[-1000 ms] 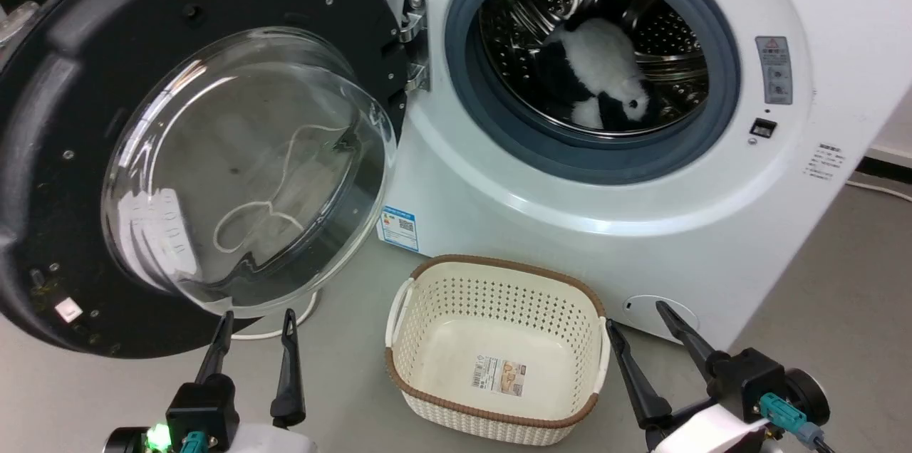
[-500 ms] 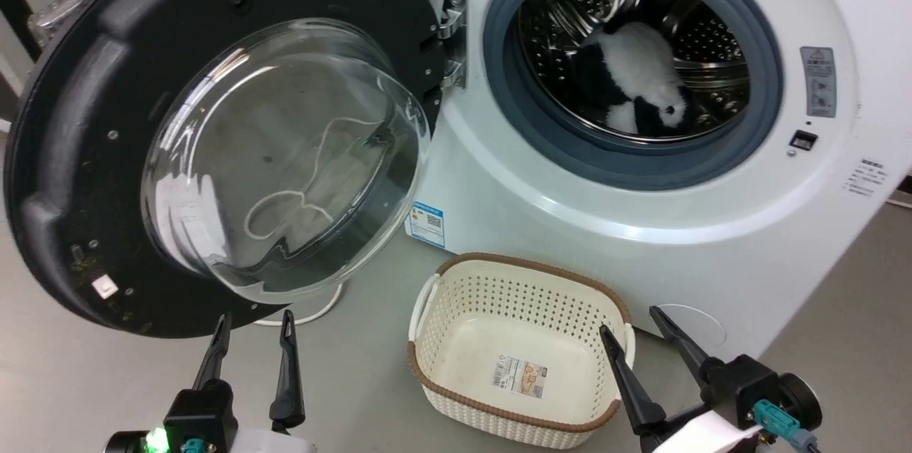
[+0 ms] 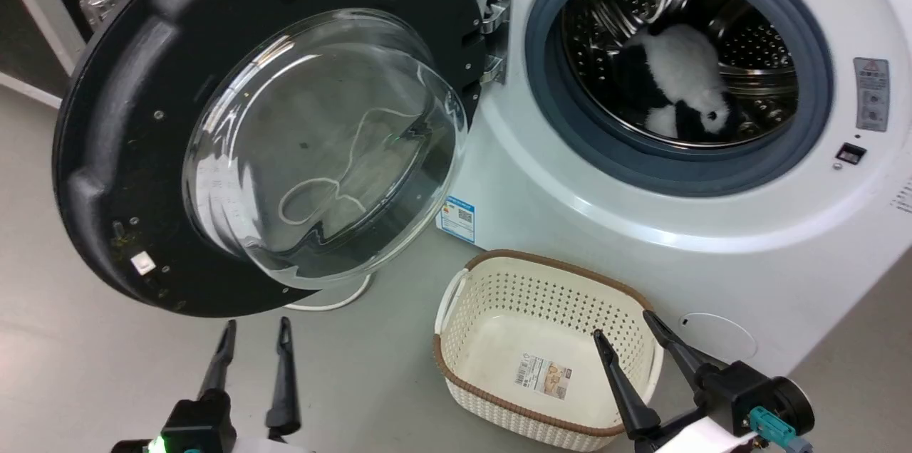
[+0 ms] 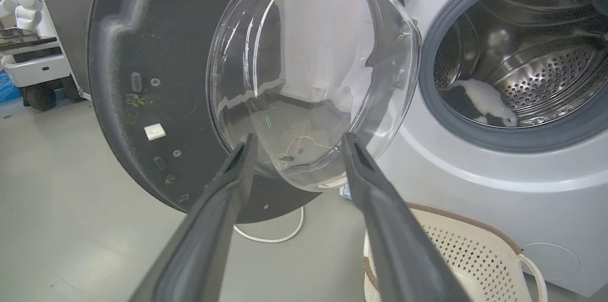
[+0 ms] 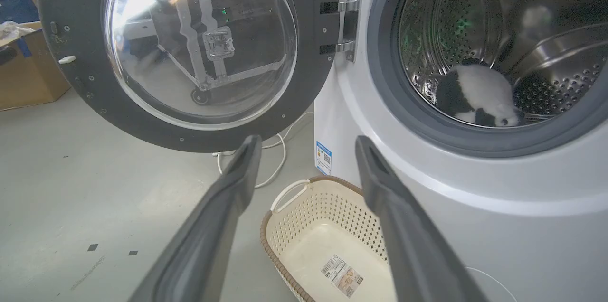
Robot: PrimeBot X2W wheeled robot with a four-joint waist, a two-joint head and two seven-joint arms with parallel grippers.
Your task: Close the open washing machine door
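The left gripper [image 3: 256, 326] is at the bottom, and its two dark fingers stand apart with nothing between them. Just past its tips hangs the washing machine door [image 3: 121, 154], big, round and black. The door is swung wide open to the left side of the machine. Its clear glass bowl [image 3: 320, 147] bulges out toward the fingers, and in the left wrist view the bowl sits right between the two tips. The right gripper [image 3: 623, 325] is at the lower right with its fingers apart too, holding nothing, over the right edge of a cream basket [image 3: 541, 264]. The basket sits on the grey floor [image 3: 71, 353] in front of the white washing machine [image 3: 570, 225], lower than the door's bottom edge. A white cord [image 3: 335, 303] lies on the floor under the door. A metal hinge [image 3: 493, 33] joins the door to the machine. Farther back, a grey rubber ring [image 3: 556, 118] goes around the shiny drum [image 3: 762, 40], and a black and white soft toy [image 3: 684, 82] lies inside.
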